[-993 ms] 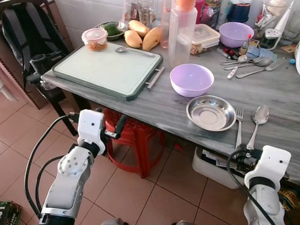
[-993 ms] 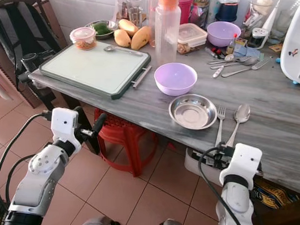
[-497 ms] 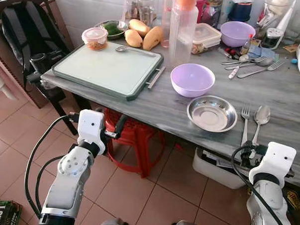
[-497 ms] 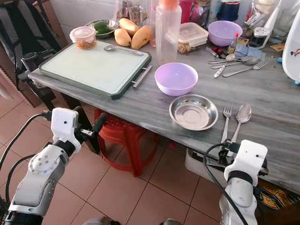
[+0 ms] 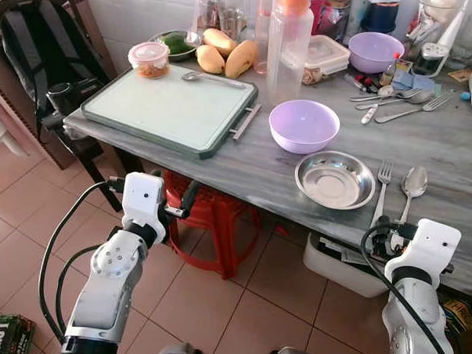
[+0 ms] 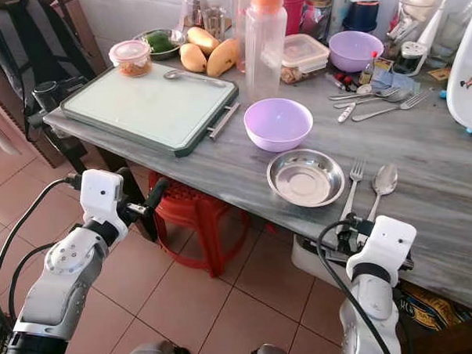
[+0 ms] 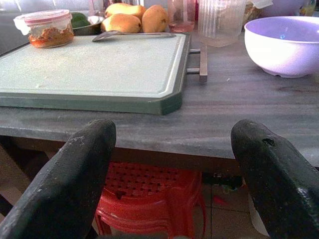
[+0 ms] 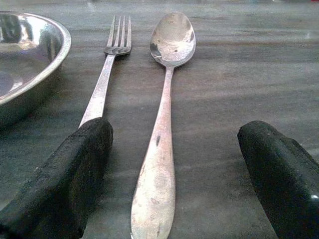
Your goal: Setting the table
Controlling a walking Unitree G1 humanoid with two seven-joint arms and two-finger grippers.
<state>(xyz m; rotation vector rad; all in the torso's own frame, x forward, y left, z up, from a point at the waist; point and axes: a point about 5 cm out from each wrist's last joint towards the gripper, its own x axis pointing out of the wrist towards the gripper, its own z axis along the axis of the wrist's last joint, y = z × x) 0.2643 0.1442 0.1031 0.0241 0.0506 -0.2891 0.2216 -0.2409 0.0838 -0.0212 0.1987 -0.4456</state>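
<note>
Nearest the desk edge, my right tool [image 8: 164,169] sits low over the desk [image 5: 449,139], fingers spread wide, empty, straddling the spoon [image 8: 167,99] handle. Fork [image 8: 107,74] lies just beside the spoon, on the side toward the steel plate [image 5: 335,179]; one finger [image 8: 65,179] rests over the fork's handle end. Judgement: place setting looks mostly done, with fork and spoon parallel beside the plate. If I'm straightening or regrasping the spoon, I should centre on its handle, close slowly, and keep that finger clear of the fork so it doesn't drag along. The flat handle will likely slip, so pinch low.

My left tool [image 7: 174,164] hangs wide and empty just out past the desk edge, over the red stool [image 5: 211,215], idle.

Beyond the plate: purple bowl [image 5: 303,125], then green cutting board [image 5: 172,107], spare cutlery [image 5: 392,101] at the back.
</note>
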